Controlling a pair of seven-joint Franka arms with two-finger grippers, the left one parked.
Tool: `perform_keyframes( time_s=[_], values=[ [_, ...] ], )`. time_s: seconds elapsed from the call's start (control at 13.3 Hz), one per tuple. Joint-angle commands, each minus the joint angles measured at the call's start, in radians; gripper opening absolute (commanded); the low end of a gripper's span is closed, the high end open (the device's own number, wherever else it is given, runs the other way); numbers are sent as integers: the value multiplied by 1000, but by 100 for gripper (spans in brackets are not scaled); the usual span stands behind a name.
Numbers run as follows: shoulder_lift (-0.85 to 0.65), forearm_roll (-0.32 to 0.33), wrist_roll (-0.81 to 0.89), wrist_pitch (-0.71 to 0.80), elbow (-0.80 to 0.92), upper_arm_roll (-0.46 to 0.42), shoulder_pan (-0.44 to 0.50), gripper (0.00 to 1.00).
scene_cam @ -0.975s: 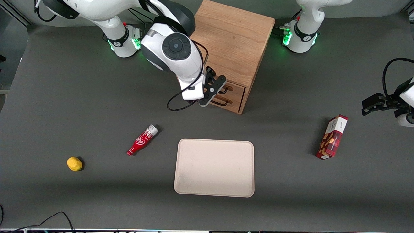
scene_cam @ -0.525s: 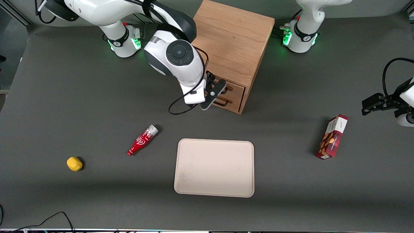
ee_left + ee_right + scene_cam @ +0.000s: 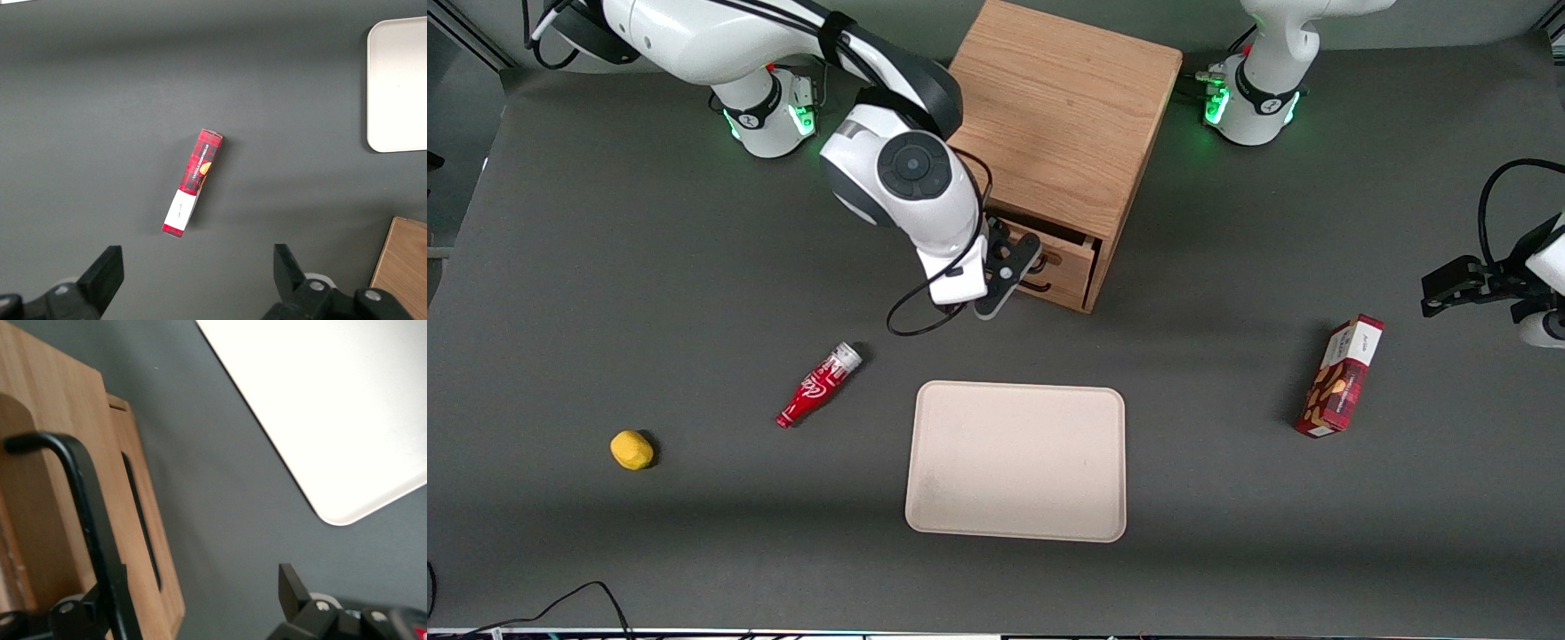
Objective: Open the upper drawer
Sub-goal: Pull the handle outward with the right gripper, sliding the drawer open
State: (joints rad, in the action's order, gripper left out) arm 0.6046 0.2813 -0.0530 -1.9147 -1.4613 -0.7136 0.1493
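Observation:
The oak cabinet (image 3: 1063, 116) stands at the back of the table. Its upper drawer (image 3: 1072, 252) is pulled out a little, with a dark gap showing above its front. My right gripper (image 3: 1009, 267) is in front of the drawer, at its thin black wire handle (image 3: 83, 500). In the right wrist view the gripper (image 3: 193, 587) is open, its fingers wide apart, and one finger (image 3: 100, 607) lies against the handle. The lower drawer's handle (image 3: 1040, 286) shows just beneath, with that drawer closed.
A beige tray (image 3: 1016, 460) lies nearer the front camera than the cabinet and also shows in the right wrist view (image 3: 320, 407). A red bottle (image 3: 818, 385) and a yellow lump (image 3: 631, 450) lie toward the working arm's end. A red box (image 3: 1341, 376) lies toward the parked arm's end.
My gripper has moved toward the front camera from the cabinet front. The upper drawer has slid out a little with it, showing a dark gap.

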Motion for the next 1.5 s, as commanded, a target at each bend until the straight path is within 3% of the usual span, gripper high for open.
perform_keyframes(
  time_s=[0.0,0.6,1.12,1.43],
  values=[
    [6,16,-62,-9,39,40,2,100],
    [35,-4,-171,-96,118,176,10,100],
    [43,-145,-274,-205,144,325,10,100],
    [49,-212,-306,-207,165,361,10,100]
  ],
)
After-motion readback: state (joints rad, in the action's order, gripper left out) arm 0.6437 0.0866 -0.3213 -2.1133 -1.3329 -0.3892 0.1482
